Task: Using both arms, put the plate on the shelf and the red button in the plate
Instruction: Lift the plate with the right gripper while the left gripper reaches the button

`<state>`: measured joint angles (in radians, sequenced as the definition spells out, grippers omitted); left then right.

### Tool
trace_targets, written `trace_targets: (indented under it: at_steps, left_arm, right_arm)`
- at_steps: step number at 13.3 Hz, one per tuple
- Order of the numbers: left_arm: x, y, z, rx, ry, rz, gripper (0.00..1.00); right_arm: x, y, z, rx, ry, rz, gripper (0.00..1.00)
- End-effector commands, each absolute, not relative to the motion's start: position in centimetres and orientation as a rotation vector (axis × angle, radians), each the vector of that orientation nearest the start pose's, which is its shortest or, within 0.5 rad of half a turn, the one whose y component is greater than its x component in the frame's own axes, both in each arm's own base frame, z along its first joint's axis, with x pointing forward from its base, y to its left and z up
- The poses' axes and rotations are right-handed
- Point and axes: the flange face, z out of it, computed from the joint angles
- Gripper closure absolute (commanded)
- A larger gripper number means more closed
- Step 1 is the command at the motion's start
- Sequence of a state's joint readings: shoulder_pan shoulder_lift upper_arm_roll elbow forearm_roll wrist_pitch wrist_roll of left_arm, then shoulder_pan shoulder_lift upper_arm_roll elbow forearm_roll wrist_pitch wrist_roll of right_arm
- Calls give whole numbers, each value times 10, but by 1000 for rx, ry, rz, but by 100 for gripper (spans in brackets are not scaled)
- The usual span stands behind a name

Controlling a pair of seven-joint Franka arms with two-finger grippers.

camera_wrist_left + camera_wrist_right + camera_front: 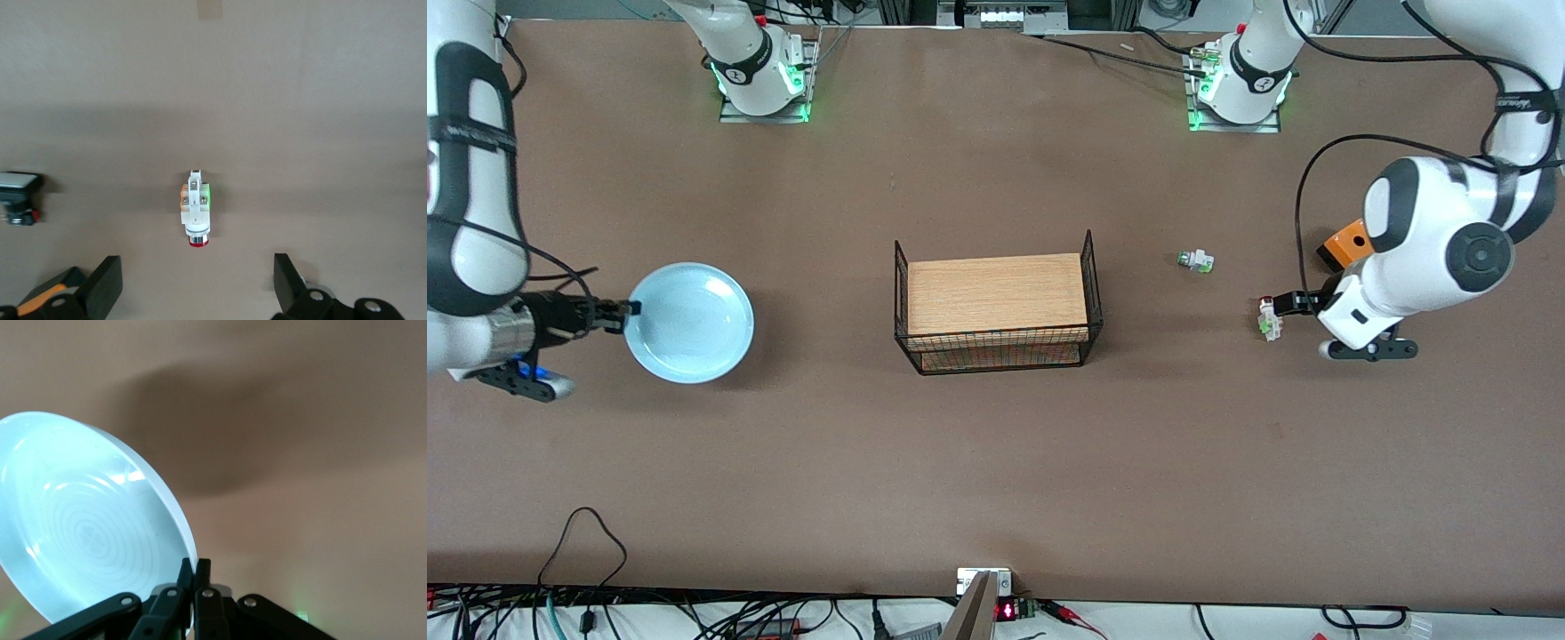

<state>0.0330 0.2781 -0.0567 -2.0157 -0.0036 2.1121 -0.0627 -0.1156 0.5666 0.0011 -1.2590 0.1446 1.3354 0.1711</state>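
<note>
Our right gripper [630,308] pinches the rim of the plate [689,322], holding it tilted above the table toward the right arm's end. Our left gripper [197,280] hovers with fingers spread wide over the red button [195,213], which lies on the table [996,462].

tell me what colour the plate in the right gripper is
Pale blue; the plate shows best in the front view.

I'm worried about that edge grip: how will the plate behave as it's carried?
The plate, pinched at its rim by the shut right gripper, looks rigid, so it shouldn't flex. Its glossy surface may let it slip or swing down, since most of it hangs out past the fingers. It could chip if dropped.
</note>
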Motion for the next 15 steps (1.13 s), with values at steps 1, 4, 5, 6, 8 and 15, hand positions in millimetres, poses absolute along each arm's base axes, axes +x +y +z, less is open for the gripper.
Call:
trace_targets:
  at_steps: [1, 4, 5, 6, 8, 15]
  left_arm:
    - [568, -15, 266, -3127, -39, 317, 0]
    - [569, -14, 223, -3130, -44, 330, 0]
    - [564, -14, 212, -3133, -42, 318, 0]
    - [557, -13, 200, -3136, -44, 297, 0]
    - [546, -10, 178, -3145, -47, 237, 0]
    - [546, -3, 171, -3152, 49, 243, 17]
  right_arm:
    - [643, -41, 458, -2882, 503, 792, 100]
    - [624, 1, 505, -2910, 571, 827, 100]
    - [618, 18, 516, -2924, 600, 830, 100]
    - [612, 40, 531, -2942, 631, 818, 100]
    - [598, 80, 549, -2930, 721, 846, 100]
    - [585, 169, 567, -2718, 1009, 923, 100]
